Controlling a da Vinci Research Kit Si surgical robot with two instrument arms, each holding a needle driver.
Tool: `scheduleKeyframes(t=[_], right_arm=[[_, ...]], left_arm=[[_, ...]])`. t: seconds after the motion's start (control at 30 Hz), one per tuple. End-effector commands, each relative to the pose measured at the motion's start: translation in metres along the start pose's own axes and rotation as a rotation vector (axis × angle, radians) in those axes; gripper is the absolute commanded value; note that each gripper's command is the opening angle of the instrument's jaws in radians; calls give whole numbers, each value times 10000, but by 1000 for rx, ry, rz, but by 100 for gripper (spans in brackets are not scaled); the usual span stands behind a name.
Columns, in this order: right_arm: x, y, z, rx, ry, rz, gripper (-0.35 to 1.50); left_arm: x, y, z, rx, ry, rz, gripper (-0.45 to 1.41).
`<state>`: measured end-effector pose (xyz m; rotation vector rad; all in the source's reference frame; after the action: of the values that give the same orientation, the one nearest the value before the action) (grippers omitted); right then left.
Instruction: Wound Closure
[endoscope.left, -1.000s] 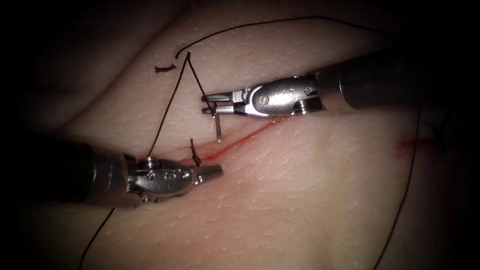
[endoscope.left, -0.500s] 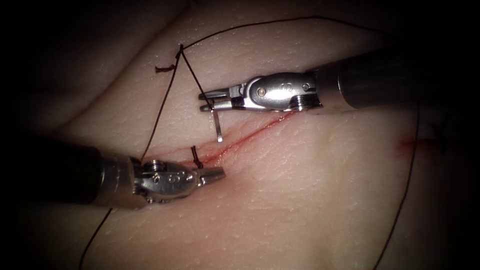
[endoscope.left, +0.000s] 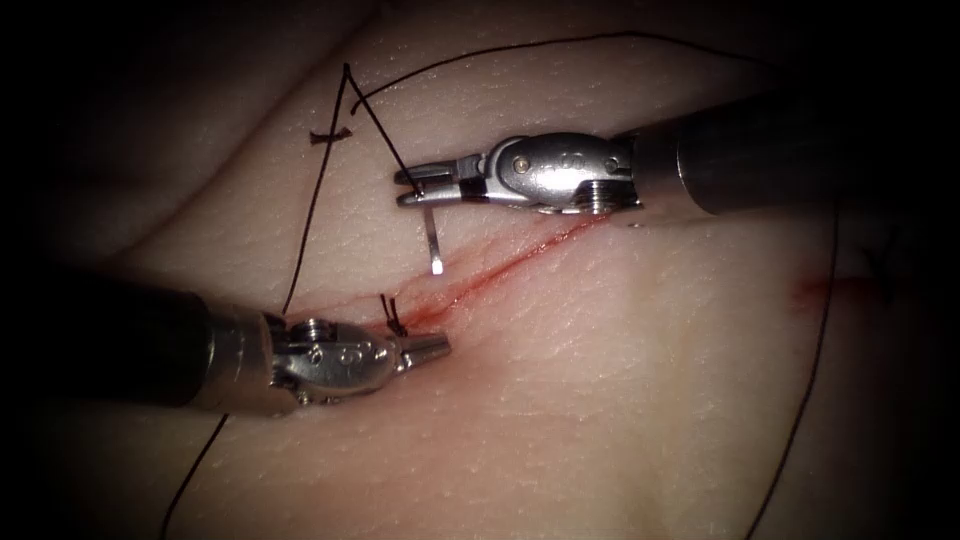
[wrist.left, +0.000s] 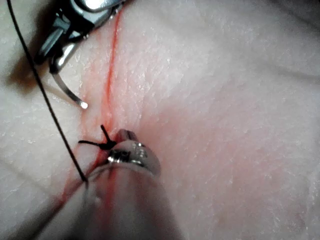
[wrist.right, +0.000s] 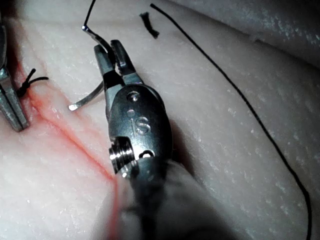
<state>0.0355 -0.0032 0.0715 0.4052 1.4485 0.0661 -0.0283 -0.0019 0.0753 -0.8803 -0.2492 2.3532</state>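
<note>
My right tool (endoscope.left: 408, 188) is shut on the curved needle (endoscope.left: 430, 232) about a third of the way from its thread end, left of the cut (endoscope.left: 510, 262). The needle hangs free of the tissue (endoscope.left: 600, 400), its tip just above the cut's left edge; the right wrist view shows the needle (wrist.right: 90, 97) crossing the jaws. Thread (endoscope.left: 315, 200) runs from the needle's end up to a bend, then down past my left tool's wrist. My left tool (endoscope.left: 432, 347) is shut beside a tied knot (endoscope.left: 396, 320) on the cut, with nothing seen in its jaws.
A short cut end of thread (endoscope.left: 328, 135) lies on the tissue below the bend. More thread (endoscope.left: 815, 380) arcs across the back and down the right side. Red fluid lines the cut, and a red smear (endoscope.left: 815, 290) marks the tissue at the right.
The right tool has lifted up and slightly left with the needle, raising the tip off the tissue and the thread's bend with it. The left tool edged right, then stayed put.
</note>
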Motion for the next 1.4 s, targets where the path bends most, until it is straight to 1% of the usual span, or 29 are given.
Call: scheduleKeyframes(t=[0.03,0.47,0.7,0.8,1.27,1.4], right_arm=[[-5,-4,10,4,-2,25,-35],[-8,-12,13,61,-68,127,-35],[-12,-20,15,100,-83,192,-35],[-13,-21,16,123,-87,239,-35],[-16,-26,18,166,-94,390,-35],[-18,-31,21,182,-92,400,-35]], left_arm=[[-4,6,6,-3,-1,-2,-45],[-4,2,1,-9,0,-1,-45],[-7,0,-3,-14,0,1,-45],[-7,-1,-4,-17,1,2,-45],[-6,-1,-3,-16,1,0,-45],[-6,0,-3,-16,0,0,-45]])
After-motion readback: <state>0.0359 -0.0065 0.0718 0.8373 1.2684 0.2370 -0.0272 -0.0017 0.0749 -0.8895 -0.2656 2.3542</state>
